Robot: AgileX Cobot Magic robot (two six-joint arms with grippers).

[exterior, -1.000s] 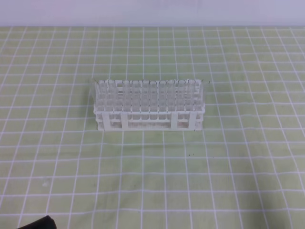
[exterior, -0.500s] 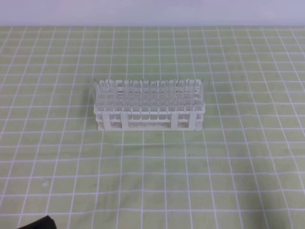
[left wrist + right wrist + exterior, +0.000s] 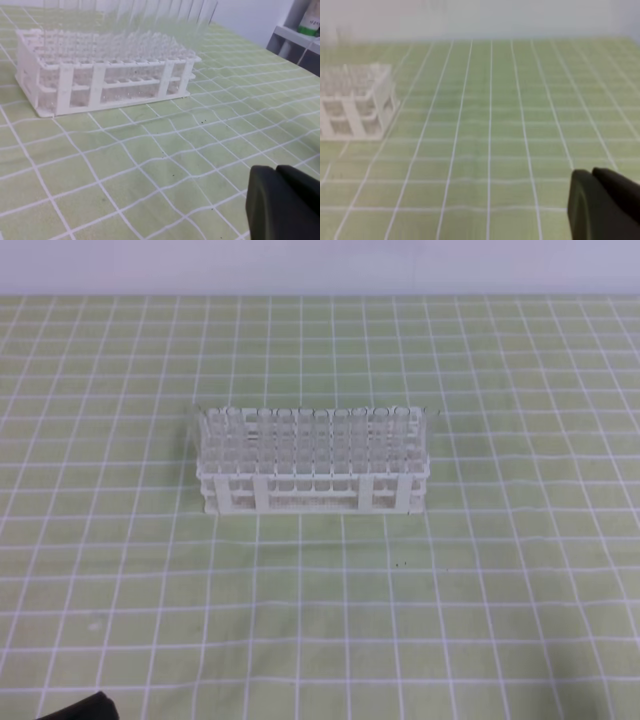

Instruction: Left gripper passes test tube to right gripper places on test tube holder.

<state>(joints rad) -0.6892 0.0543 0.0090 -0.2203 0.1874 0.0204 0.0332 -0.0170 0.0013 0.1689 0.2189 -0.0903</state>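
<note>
**Left wrist view: both my grippers closed and low, rack of tubes ahead**

My left gripper (image 3: 276, 170) shows only as black fingertips at the lower right corner, pressed together with nothing between them. It hangs just above the green grid-patterned mat (image 3: 150, 165), well apart from the test tube holder (image 3: 100, 82). In the right wrist view, my right gripper (image 3: 592, 174) sits the same way: fingers closed, empty, low over the mat, with the holder far off at the left edge. From the exterior high view, the white holder stands upright near the middle of the mat, its long side facing the camera, rows packed with clear upright tubes (image 3: 315, 435). I cannot pick out one separate test tube among them. A dark corner of my left arm (image 3: 75, 708) pokes in at the bottom left.
</note>
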